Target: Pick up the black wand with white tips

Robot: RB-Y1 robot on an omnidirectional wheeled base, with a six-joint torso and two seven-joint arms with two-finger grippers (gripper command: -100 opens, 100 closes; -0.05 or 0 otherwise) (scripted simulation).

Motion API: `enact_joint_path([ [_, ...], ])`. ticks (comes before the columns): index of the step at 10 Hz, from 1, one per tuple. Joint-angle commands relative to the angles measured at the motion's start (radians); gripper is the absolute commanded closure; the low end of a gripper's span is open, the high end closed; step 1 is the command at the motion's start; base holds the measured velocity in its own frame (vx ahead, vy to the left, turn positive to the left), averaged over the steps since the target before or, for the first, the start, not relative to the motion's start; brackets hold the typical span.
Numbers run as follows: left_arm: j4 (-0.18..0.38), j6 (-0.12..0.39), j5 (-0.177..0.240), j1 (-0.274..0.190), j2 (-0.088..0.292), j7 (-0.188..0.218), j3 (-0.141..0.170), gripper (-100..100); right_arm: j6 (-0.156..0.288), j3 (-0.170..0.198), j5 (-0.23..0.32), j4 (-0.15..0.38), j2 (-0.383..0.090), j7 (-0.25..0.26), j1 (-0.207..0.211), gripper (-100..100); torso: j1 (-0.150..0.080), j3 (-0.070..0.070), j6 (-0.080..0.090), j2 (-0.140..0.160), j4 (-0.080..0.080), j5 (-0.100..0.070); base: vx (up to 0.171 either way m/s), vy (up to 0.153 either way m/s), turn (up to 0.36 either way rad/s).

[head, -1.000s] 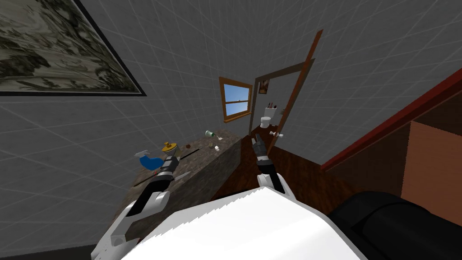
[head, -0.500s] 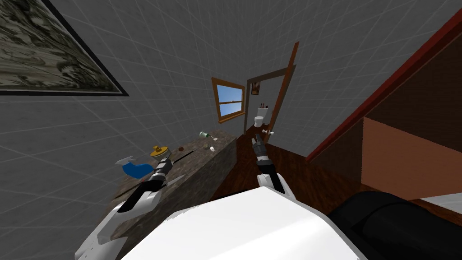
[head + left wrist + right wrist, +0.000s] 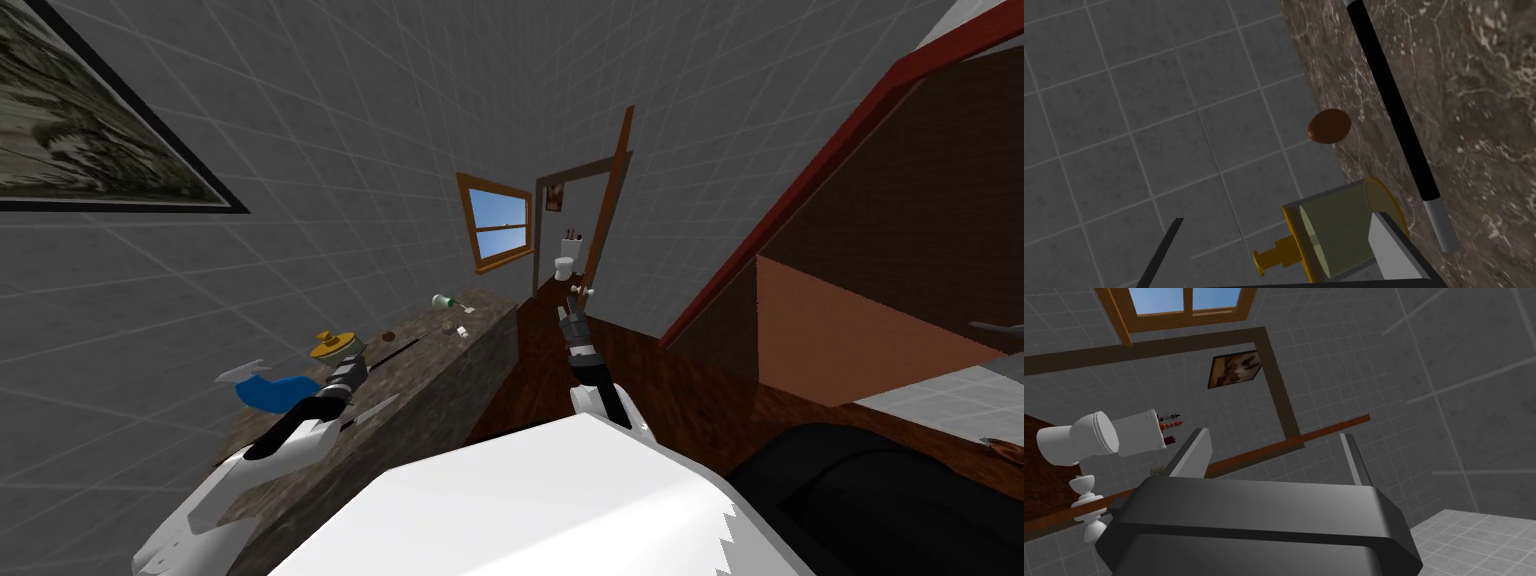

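While our left arm reaches out over the brown marbled tabletop [image 3: 1489,125], the left jaws stand wide open and hold nothing. Their two fingers [image 3: 1396,247] rise well apart, with the grey tiled wall [image 3: 1124,125] showing between them.

The black wand [image 3: 1394,115] lies flat on the tabletop. It is a long straight shaft with a pale grey tip at the end nearer our hand, and its far end runs out of the wrist view. It sits outside the gap of the left jaws, just past the finger on the tabletop side, and apart from both fingers.

Between the wand and the wall stands a jar [image 3: 1336,227] with an olive body, a yellow lid and a yellow knob. One finger crosses in front of it, and the wand's near tip lies just beside its base. Farther along, close to the wall and beside the wand's shaft but apart from it, rests a small brown oval thing [image 3: 1329,126].

From the head view we see a blue item [image 3: 268,390] with a white top on the tabletop, on the wall side of our left forearm. Our right arm is held forward over the dark wood floor [image 3: 640,370], off the tabletop's edge — the right jaws are open too, and empty.
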Motion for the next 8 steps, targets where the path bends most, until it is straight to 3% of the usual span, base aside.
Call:
enact_joint_path([
  [1, 0.042, 0.049, 0.006, -0.009, 0.008, -0.003, 0.008, -100, 0.000, 0.000, 0.000, 0.000, 0.000, 0.000, 0.000, 0, 0.000, 0.000, 0.000, 0.000, 0.000, 0.000, -0.014, -0.010, -0.118],
  [2, 0.042, 0.049, 0.006, -0.009, 0.008, -0.003, 0.008, -100, 0.000, 0.000, 0.000, 0.000, 0.000, 0.000, 0.000, 0, 0.000, 0.000, -0.001, 0.000, 0.000, 0.000, -0.005, -0.003, 0.011],
  [3, 0.087, 0.089, 0.035, -0.031, 0.051, 0.000, 0.022, -100, 0.000, 0.000, 0.000, 0.000, 0.000, 0.000, 0.000, 0, 0.000, 0.000, -0.001, 0.000, 0.000, 0.000, -0.009, -0.016, -0.170],
  [5, 0.107, 0.112, 0.035, -0.031, 0.051, 0.000, 0.022, -100, 0.000, 0.000, 0.000, 0.000, 0.000, 0.000, 0.000, 0, 0.000, 0.000, -0.001, -0.001, 0.000, 0.000, -0.003, -0.005, -0.078],
  [6, 0.135, 0.167, 0.066, -0.054, 0.092, 0.002, 0.035, -100, 0.000, 0.000, 0.000, 0.000, 0.000, 0.000, 0.000, 0, 0.000, 0.000, -0.001, -0.001, 0.000, 0.000, -0.001, -0.014, -0.196],
  [8, 0.174, 0.176, 0.066, -0.054, 0.092, 0.002, 0.035, -100, 0.000, 0.000, 0.000, 0.000, 0.000, 0.000, 0.000, 0, 0.000, -0.001, -0.001, -0.001, 0.000, 0.000, -0.001, -0.004, -0.068],
])
